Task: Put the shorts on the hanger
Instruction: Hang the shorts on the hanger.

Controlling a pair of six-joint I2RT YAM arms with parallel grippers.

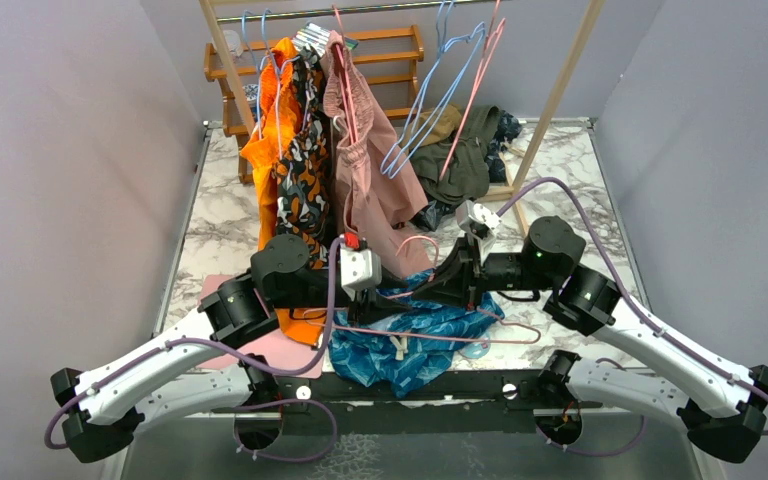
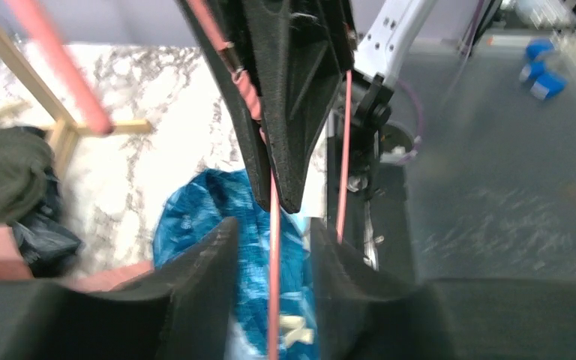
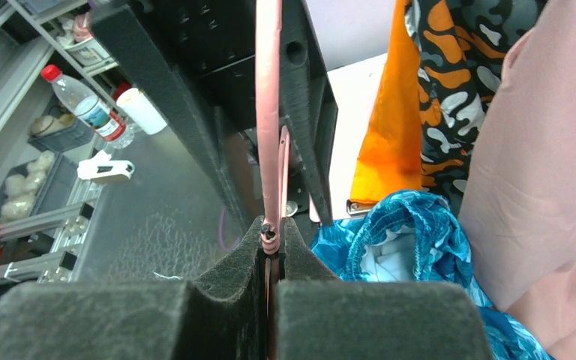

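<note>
Right wrist view: the right gripper [image 3: 270,234] has its jaws shut on the thin wire of the hanger [image 3: 268,112], with no gap visible between the pads. In the left wrist view, the left gripper [image 2: 272,229] has its jaws apart. The same pink wire runs down the gap between them and, as far as we can tell, touches neither finger. We therefore judge that the right arm alone carries the hanger.

We take the wooden rack [image 1: 560,95] as reference. Both grippers meet nose to nose on the near side of the rack, just in front of the dusty-pink shorts [image 1: 365,150] and the orange-black garment [image 1: 300,160] that hang from it. The blue shorts [image 1: 410,350] lie further out on that near side, crumpled in a heap on the marble table [image 1: 210,230], under the held hanger. The white drawstring [image 1: 397,346] shows in the heap. We cannot tell whether the wire touches the fabric. No part of the fabric is draped over the wire or threaded through the frame.

Status, as we judge it:
- Hanger secured in a gripper: done.
- Shorts fitted to the hanger: not yet begun.
- Remaining: take up the shorts with the free left gripper, lay them over the lower bar, and confirm that they stay on.
</note>
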